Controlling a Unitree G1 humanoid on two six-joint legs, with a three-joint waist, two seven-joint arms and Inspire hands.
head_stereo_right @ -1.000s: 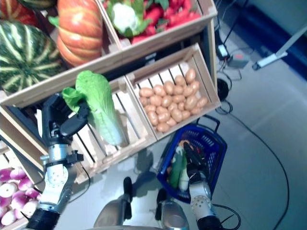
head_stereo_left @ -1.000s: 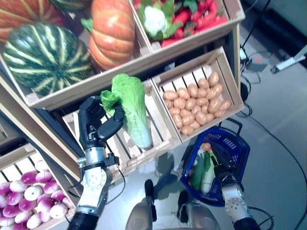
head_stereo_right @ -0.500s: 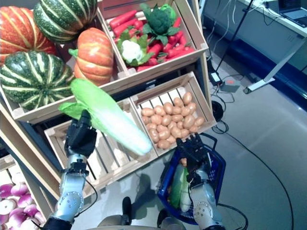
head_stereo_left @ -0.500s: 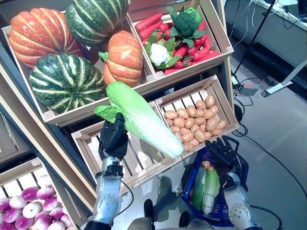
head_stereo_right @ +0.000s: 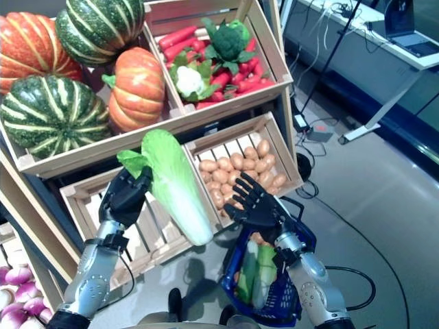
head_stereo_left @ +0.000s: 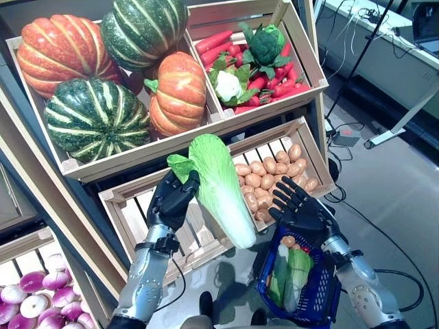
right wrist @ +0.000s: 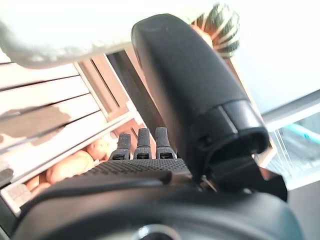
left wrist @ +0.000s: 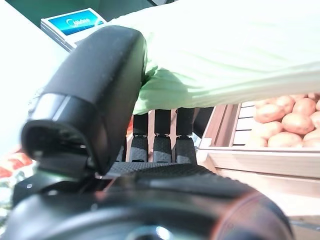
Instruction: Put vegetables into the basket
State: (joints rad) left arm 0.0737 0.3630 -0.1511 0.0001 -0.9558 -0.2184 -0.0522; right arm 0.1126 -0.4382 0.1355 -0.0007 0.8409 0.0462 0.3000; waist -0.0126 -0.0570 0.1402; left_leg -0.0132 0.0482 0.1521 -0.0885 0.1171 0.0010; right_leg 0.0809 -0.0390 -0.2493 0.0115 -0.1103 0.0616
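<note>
**Cabbage held by its leafy end, still short of the basket**

Nearest, low on the floor, stands the blue basket, already holding a few green vegetables. Just above its rim hovers the right hand, fingers straight and spread apart, holding nothing; its fingertips reach toward the pale lower end of the cabbage but I cannot tell whether they touch it.

The left hand has its fingers and thumb clamped on the cabbage at the leafy top. The cabbage hangs in the air, tilted, white base pointing down toward the basket, in front of the slatted empty crate and just beside the potato crate.

The main risk, as I judge it, is the grip: the hold is on soft leaves at one end, so the long heavy body can swing, pivot or slip out, dropping on the crate's front edge or the floor beside the basket. The open right hand sits in the path; a clumsy handover could knock the cabbage aside or tip the basket. The basket is narrow and partly full, so a long cabbage let go crosswise may rest on the rim and roll off.

Farther back, pumpkins and the crate of carrots and broccoli are well clear.
</note>
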